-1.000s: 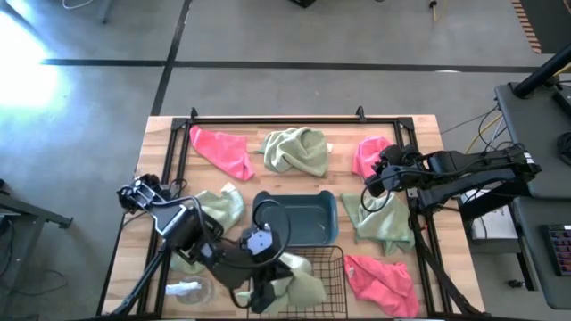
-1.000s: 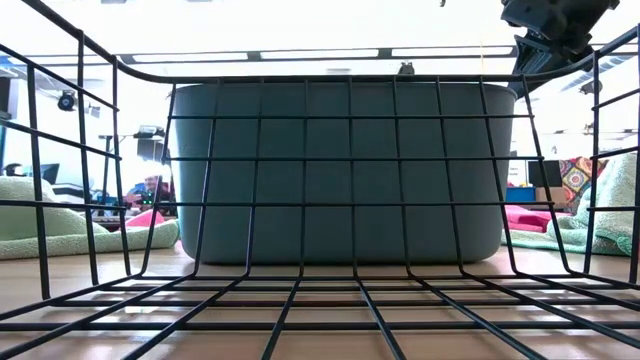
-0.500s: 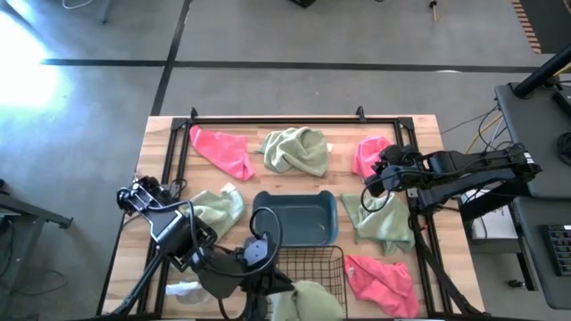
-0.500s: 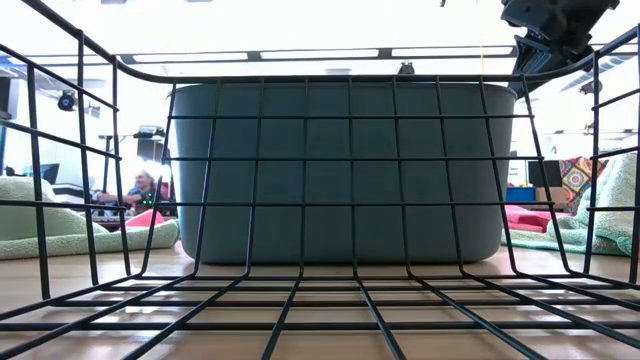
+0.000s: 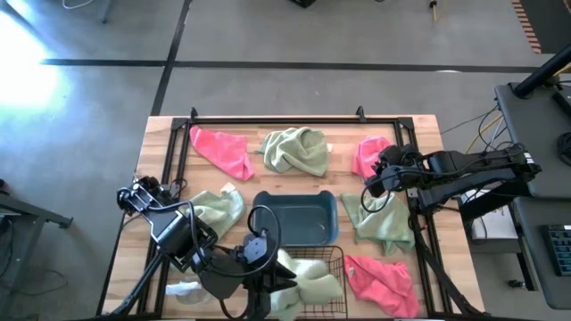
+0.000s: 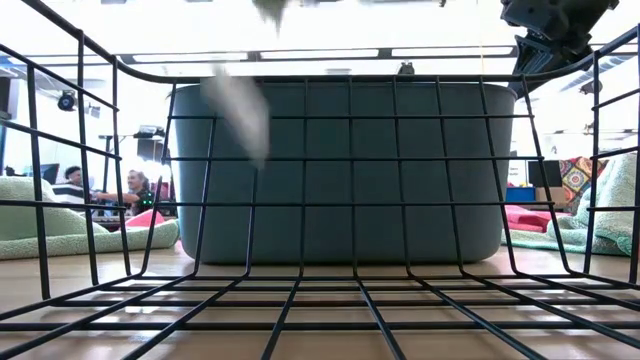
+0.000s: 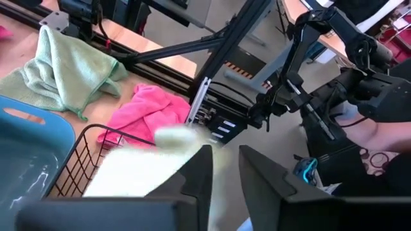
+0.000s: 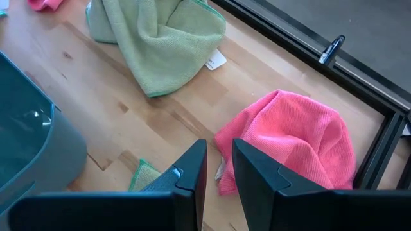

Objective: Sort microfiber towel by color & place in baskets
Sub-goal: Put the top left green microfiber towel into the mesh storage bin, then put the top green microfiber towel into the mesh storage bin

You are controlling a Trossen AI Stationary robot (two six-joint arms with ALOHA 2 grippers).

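My left gripper (image 5: 272, 283) is at the table's near edge, above the black wire basket (image 5: 328, 267), opening to let a light green towel (image 5: 310, 283) drop. The towel shows blurred beside the fingers (image 7: 144, 173) and drops into the basket's top in the low view (image 6: 240, 110). My right gripper (image 5: 370, 187) is part open and empty above the table's right side, between a pink towel (image 8: 289, 138) and a green towel (image 5: 384, 221). The blue-grey bin (image 5: 299, 218) stands just behind the basket. My left gripper is letting the green towel drop from above the basket, but motion blur hides the place of contact (image 7: 192, 144), so I cannot tell which part it held. The towel is below and beside the fingers, clear of the basket's floor (image 6: 320, 300).
More towels lie on the table: pink at far left (image 5: 223, 150), far right (image 5: 370, 153) and near right (image 5: 379, 276); green at far middle (image 5: 296, 150) and left (image 5: 219, 207). A small white-and-clear object (image 5: 187, 290) lies near left. People show in the room behind (image 6: 135, 185).
My left arm has stayed nearly still above the wire basket with the green towel. The towel swung toward the near edge, then back over the wire basket, and its lower part now shows inside the basket's top in the low view.
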